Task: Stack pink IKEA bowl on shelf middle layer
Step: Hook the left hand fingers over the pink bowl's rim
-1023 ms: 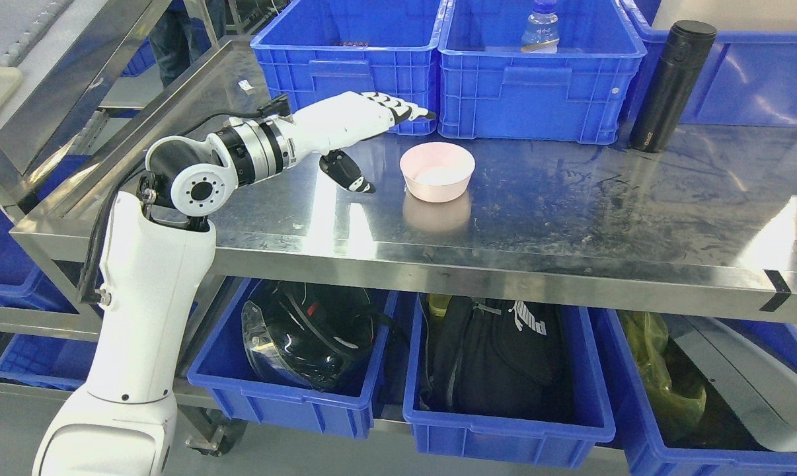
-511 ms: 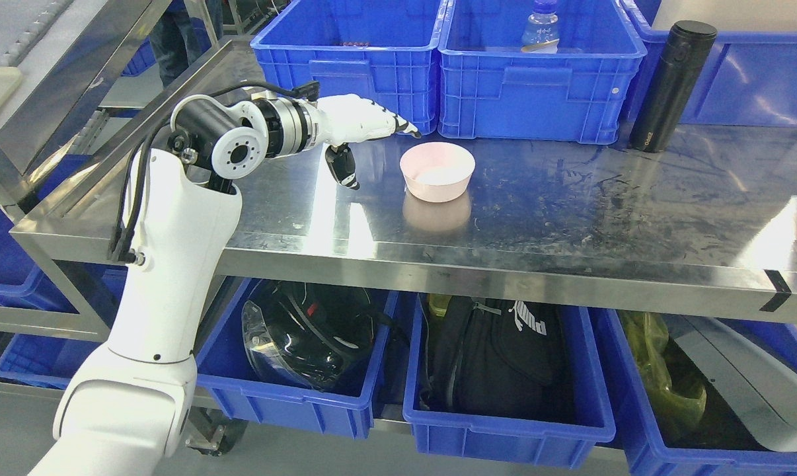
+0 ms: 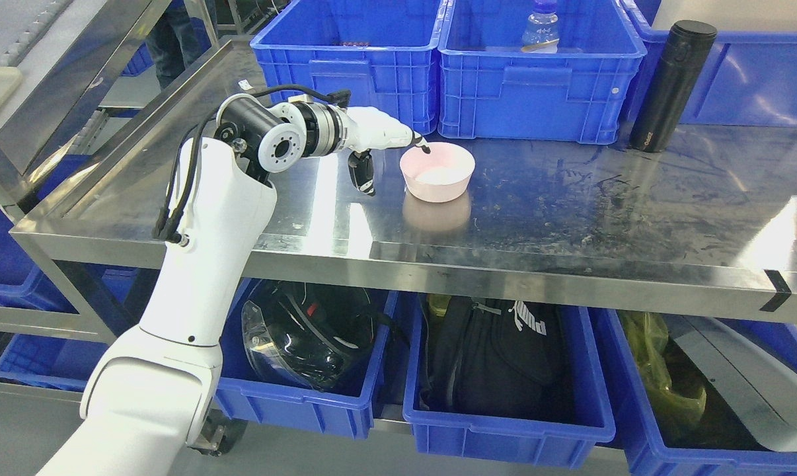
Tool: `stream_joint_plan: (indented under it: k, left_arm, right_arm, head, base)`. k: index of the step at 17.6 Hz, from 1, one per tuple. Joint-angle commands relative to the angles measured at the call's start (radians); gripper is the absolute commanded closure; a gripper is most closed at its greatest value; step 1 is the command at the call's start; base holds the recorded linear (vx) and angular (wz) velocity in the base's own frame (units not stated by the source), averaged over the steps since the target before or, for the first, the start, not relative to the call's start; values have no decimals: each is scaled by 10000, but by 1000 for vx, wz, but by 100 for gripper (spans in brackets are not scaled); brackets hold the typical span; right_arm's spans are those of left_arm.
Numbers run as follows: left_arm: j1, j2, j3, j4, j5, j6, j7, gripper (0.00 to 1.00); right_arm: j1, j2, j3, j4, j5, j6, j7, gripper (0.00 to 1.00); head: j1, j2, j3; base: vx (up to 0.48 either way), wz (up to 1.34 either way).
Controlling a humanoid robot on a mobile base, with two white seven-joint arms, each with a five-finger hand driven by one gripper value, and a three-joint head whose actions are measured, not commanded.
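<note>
My left hand [image 3: 385, 149] reaches over the steel shelf [image 3: 570, 218], fingers spread and grasping nothing, thumb hanging down, so the rim can slip between them. Just beyond my fingertips [image 3: 425, 149] sits the pink bowl [image 3: 437, 172], upright, before the blue crates [image 3: 544, 86].

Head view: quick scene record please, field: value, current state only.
surface: steel shelf
target: pink bowl, upright, on the shelf near its middle
left robot hand: open, fingertips at the bowl's left rim, thumb down outside the wall, no grasp yet
right robot hand: not in view
behind bowl: two blue crates; a water bottle in the right one
right of bowl: black flask, upright, apart from the bowl
below shelf: blue bins holding a helmet and a black bag
</note>
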Motion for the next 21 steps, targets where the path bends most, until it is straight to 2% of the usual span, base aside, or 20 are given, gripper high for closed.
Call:
stream_joint_plan:
  k: [1, 7, 15, 21]
  left_arm:
    - [-60, -950, -540, 1419, -163, -38, 50, 17]
    - [-213, -1042, -617, 2201, -561, -53, 510, 19]
    - [-459, -1051, -648, 3243, -960, -99, 1843, 19]
    - [-443, -1051, -664, 3919, -991, -573, 2013, 19]
  right_arm:
    - [46, -175, 0, -175, 0, -1, -7, 0]
    - [46, -175, 0, -175, 0, -1, -7, 0]
    - [31, -175, 0, -175, 0, -1, -7, 0]
    - [30, -175, 0, -175, 0, -1, -7, 0]
  head:
    - [0, 0, 0]
    - [0, 0, 0]
    - [0, 0, 0]
    - [0, 0, 0]
  base:
    - [0, 0]
    - [0, 0]
    - [0, 2]
    - [0, 1]
